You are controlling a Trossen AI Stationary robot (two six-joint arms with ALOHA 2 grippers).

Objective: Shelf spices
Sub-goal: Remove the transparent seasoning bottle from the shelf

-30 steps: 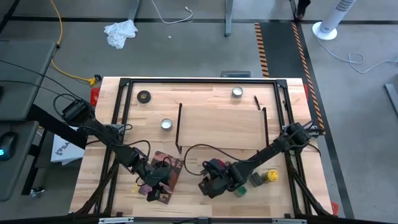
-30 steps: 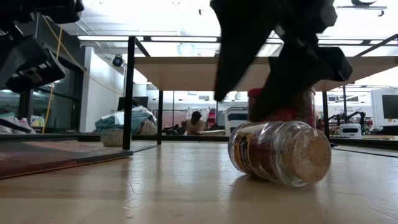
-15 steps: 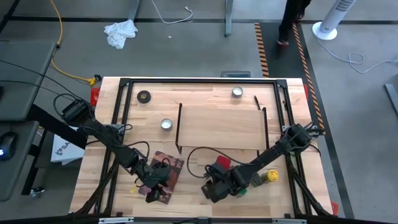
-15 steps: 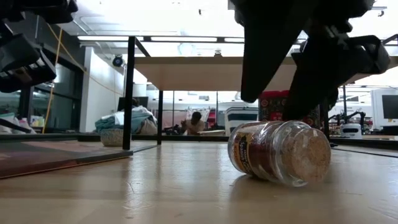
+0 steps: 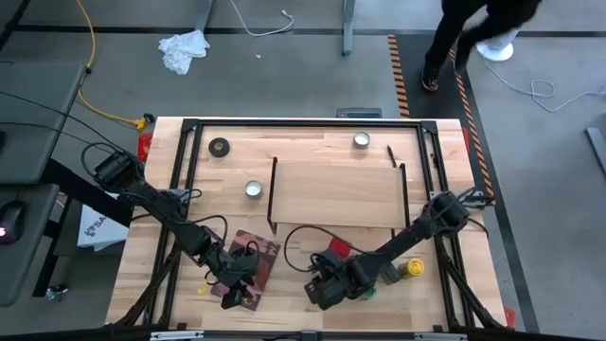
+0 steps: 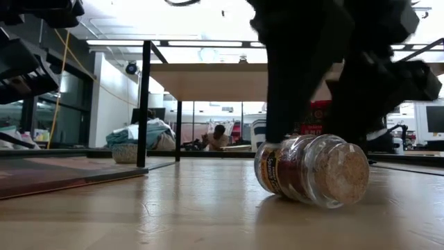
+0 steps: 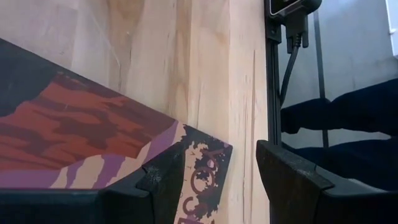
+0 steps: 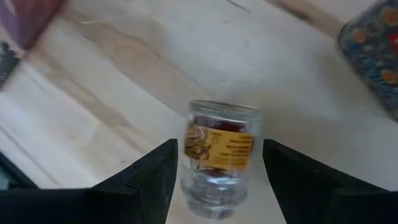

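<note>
Since a sec ago, my right gripper [image 8: 214,180] has slid off the red box [image 5: 338,248] toward the table's near edge and now sits low over the clear glass jar [image 8: 217,155], which lies on its side on the tabletop [image 5: 312,152]. Fingers stand apart w/ the jar between them, one dark finger [image 8: 146,180] each side, a gap showing on both sides in the wrist view; not clamped, nothing held. Low view shows the same jar [image 6: 313,170] on its side, lid end toward the camera, my fingers dropping around its far end; whether they touch the glass I can't tell. Red box now stands uncovered just behind my wrist. Green-topped jar [image 5: 368,291] and yellow-topped jar [image 5: 411,269] lie near my right arm. Shelf [image 5: 336,194] stands mid-table w/ nothing on it. Two more small containers sit apart: one [image 5: 253,189] left of the shelf, one [image 5: 361,141] behind it. My left gripper [image 7: 214,171] waits, fingers parted and empty, over the corner of the brown-and-maroon book [image 7: 93,137]. Person walking past beyond the table's far right corner [image 5: 473,28].
</note>
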